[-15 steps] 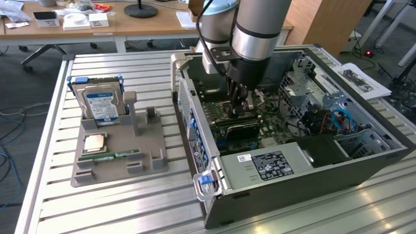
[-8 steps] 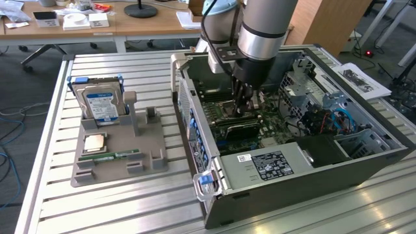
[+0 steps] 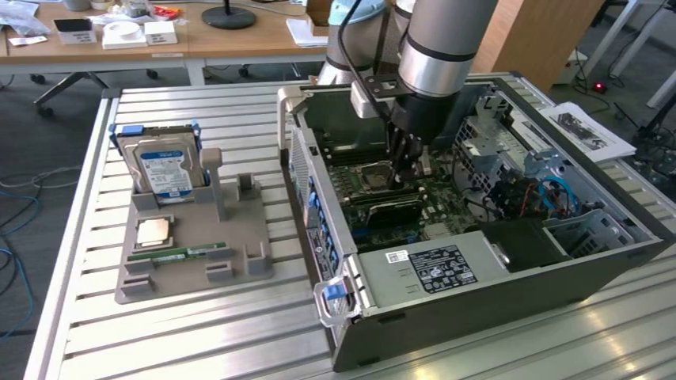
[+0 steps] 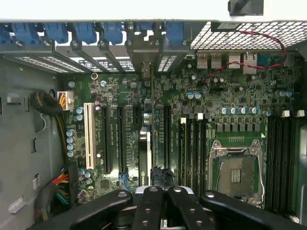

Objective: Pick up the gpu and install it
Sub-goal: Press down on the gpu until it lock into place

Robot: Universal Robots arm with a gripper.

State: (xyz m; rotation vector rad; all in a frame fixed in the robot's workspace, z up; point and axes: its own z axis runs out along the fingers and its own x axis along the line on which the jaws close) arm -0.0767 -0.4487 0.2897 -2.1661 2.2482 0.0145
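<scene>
The gpu [image 4: 149, 139] stands on edge among the expansion slots of the motherboard [image 4: 192, 110]. Its silver end bracket meets the case's rear slot openings. In the exterior view the gpu [image 3: 387, 208] shows as a dark card upright inside the open computer case [image 3: 496, 277], just below my fingers. My gripper [image 4: 160, 189] reaches straight down into the case and is shut on nothing, above the card's upper edge at the end away from the bracket. In the exterior view my gripper [image 3: 404, 180] hangs over the middle of the board, next to the CPU socket.
A grey holder [image 3: 190, 273] at the exterior view's left carries a hard drive [image 3: 164, 170], a CPU [image 3: 155, 231] and a RAM stick [image 3: 180, 255]. Inside the case are the empty CPU socket [image 4: 237, 175], a white slot [image 4: 88, 136], cable bundles [image 4: 60, 184] and the power supply [image 3: 438, 269].
</scene>
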